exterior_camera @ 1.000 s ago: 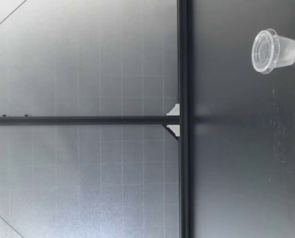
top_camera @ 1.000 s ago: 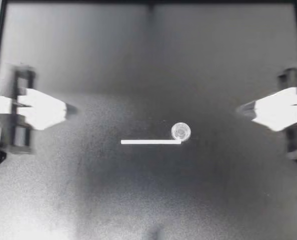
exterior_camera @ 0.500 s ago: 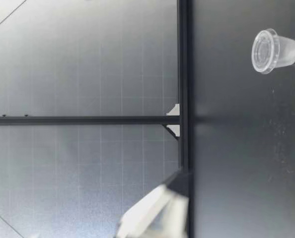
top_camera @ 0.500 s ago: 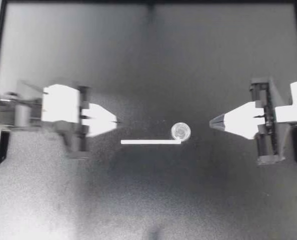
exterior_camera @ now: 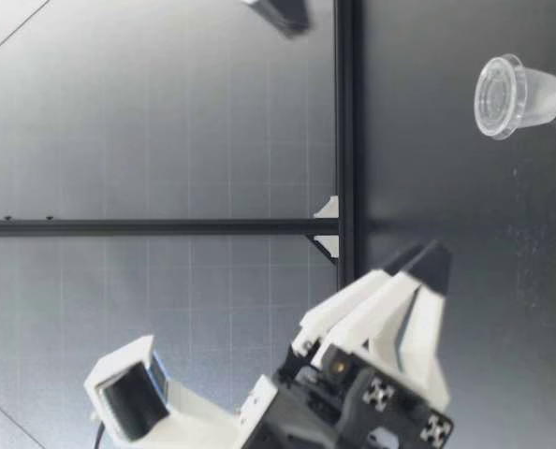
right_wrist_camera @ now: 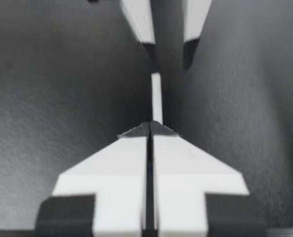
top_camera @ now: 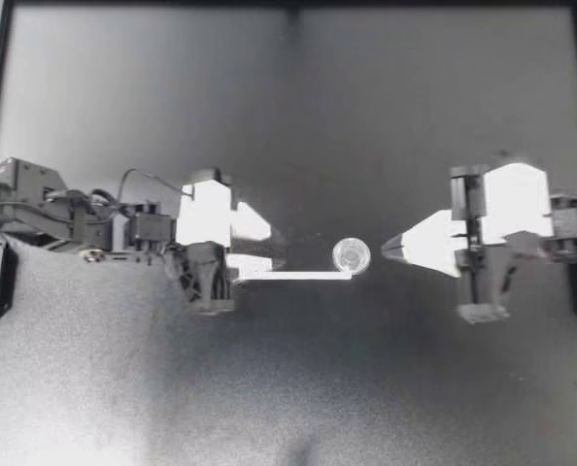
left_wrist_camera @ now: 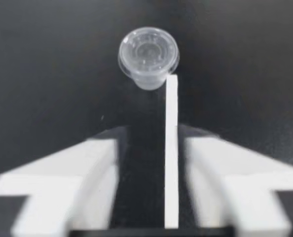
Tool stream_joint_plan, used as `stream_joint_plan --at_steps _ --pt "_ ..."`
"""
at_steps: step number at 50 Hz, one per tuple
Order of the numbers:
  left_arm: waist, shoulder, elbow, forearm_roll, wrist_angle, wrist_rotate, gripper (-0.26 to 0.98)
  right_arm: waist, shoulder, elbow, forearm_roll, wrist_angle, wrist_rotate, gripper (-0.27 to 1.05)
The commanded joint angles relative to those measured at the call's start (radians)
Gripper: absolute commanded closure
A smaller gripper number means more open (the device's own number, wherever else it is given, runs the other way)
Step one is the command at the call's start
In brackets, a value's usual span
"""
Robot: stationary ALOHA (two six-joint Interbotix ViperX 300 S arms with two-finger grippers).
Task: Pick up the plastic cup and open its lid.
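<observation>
Plastic cup [top_camera: 351, 255] stands upright mid-table [top_camera: 415, 116], long axis vertical, lid [exterior_camera: 496, 96] on and facing up, at the end of a white strip [top_camera: 293, 276]. Left gripper [top_camera: 275, 249] fingers apart, strip between them. Right gripper [top_camera: 386, 248] fingers together, near the cup.

Cup ahead of my open left gripper

My left gripper [left_wrist_camera: 149, 138] hangs over the dark table [left_wrist_camera: 48, 74] with its two white fingers [left_wrist_camera: 87, 168] spread wide and nothing touching either. A narrow white strip [left_wrist_camera: 171, 148] lies flat on the table in the gap between them, closer to one finger than the other, and runs straight ahead. At its far end stands the clear plastic cup [left_wrist_camera: 148, 57], upright, its round lid [left_wrist_camera: 148, 49] on, the cup's base just beside the strip's tip.
</observation>
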Motion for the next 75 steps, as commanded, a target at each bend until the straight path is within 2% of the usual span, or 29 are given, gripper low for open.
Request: stream_joint_plan --at_steps 1,17,46,75 --pt "-0.008 0.006 -0.032 0.002 -0.006 0.002 0.21 -0.017 0.037 -0.035 0.003 -0.003 0.000 0.95" --pt "-0.011 0.146 -0.121 0.000 -0.049 0.002 0.21 -0.034 0.178 -0.080 0.003 0.000 -0.002 0.95" --pt "-0.011 0.275 -0.218 0.000 -0.121 0.002 0.22 -0.043 0.267 -0.089 0.003 0.003 -0.003 0.95" --pt "0.003 0.308 -0.241 -0.002 -0.135 0.000 0.22 -0.063 0.353 -0.089 0.014 0.038 0.000 0.95"
